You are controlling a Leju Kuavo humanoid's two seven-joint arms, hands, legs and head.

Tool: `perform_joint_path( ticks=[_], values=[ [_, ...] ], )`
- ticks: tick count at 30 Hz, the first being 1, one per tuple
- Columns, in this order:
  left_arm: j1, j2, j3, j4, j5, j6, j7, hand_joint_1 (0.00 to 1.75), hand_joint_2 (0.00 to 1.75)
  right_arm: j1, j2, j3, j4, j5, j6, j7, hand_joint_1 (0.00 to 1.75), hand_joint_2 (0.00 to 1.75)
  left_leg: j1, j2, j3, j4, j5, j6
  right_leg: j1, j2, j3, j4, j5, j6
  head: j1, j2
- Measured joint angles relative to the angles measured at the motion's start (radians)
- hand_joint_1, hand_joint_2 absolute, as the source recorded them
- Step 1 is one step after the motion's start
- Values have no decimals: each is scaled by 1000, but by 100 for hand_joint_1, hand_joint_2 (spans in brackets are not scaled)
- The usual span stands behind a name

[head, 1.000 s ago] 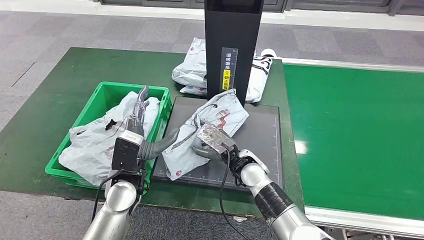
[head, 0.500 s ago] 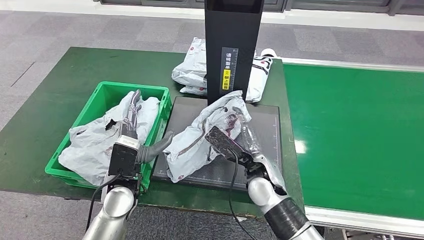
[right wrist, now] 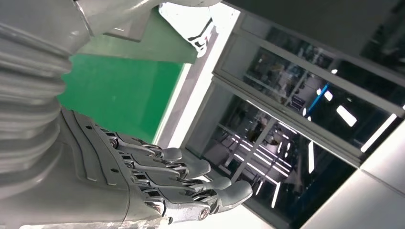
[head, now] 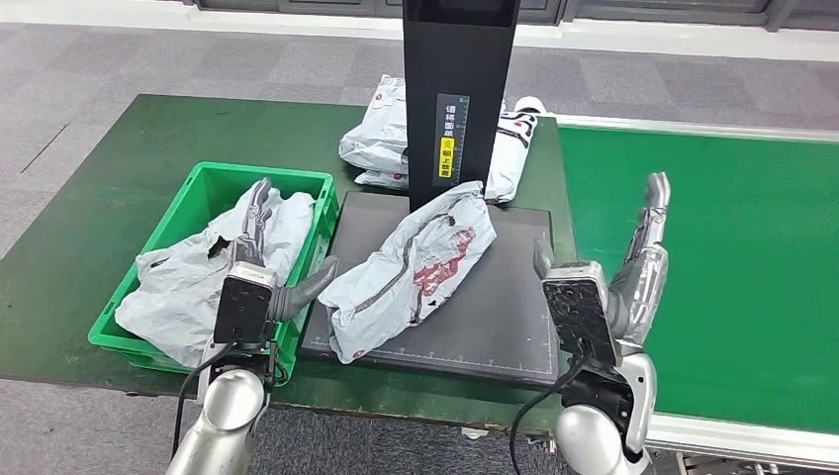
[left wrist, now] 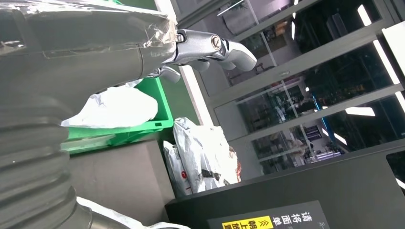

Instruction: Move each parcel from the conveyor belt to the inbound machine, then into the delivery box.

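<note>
A crumpled grey parcel (head: 411, 267) lies on the black scanner plate (head: 505, 317). The green box (head: 203, 188) holds two more parcels (head: 188, 277). The left hand (head: 259, 213) hovers over the box, the right hand (head: 643, 259) over the belt (head: 722, 247), both empty with fingers straight.

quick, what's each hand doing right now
Left hand: open, holding nothing, above the green crate.
Right hand: open, fingers straight, holding nothing.

Both arms are polished silver tubes with black cables looping at the wrists. The left hand (head: 259, 259) and right hand (head: 633, 267) have grey ribbed covers, black camera boxes, and metallic, screw-studded fingers (right wrist: 191, 168).
</note>
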Motion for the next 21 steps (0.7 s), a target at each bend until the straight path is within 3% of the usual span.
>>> perform_joint_path(
  ticks=[4,7,10,15,16,19,20,21],
  values=[
    [-39,-3,-6,55,-118,-92,109,0,175,25,4,-17,-37,-115,-71,-100,0,175,0,-1,0,0,0,0,0,-1,1,0,0,0,0,0],
    [-87,1,-33,139,-267,-196,200,0,175,30,8,-26,-39,-171,-71,-135,0,175,0,0,0,0,1,-1,0,0,1,0,1,-1,0,0],
    [-128,4,-64,213,-357,-266,235,0,175,31,13,-26,-32,-184,-56,-142,0,175,0,2,1,0,1,-1,0,2,0,0,2,-1,0,0],
    [-217,13,-156,364,-565,-478,256,0,175,5,32,-28,6,-177,13,-128,0,175,0,1,1,0,1,-1,0,1,1,0,2,-1,0,0],
    [-237,13,-183,402,-606,-512,253,9,175,-1,39,-30,12,-171,29,-121,0,175,0,1,1,0,1,-1,0,1,1,0,2,-1,0,0],
    [-292,7,-260,518,-688,-577,235,139,175,-8,60,-44,19,-159,68,-108,0,175,0,0,1,0,1,-1,0,1,1,0,2,-1,0,0],
    [-310,4,-283,554,-701,-592,227,174,175,-8,67,-50,20,-157,78,-105,0,175,0,0,1,0,1,-1,0,0,1,1,2,-1,0,0],
    [-329,1,-307,591,-708,-606,217,175,175,-8,72,-55,20,-154,88,-102,0,175,0,-1,1,0,1,-1,0,0,2,0,2,-1,0,0]
  ],
)
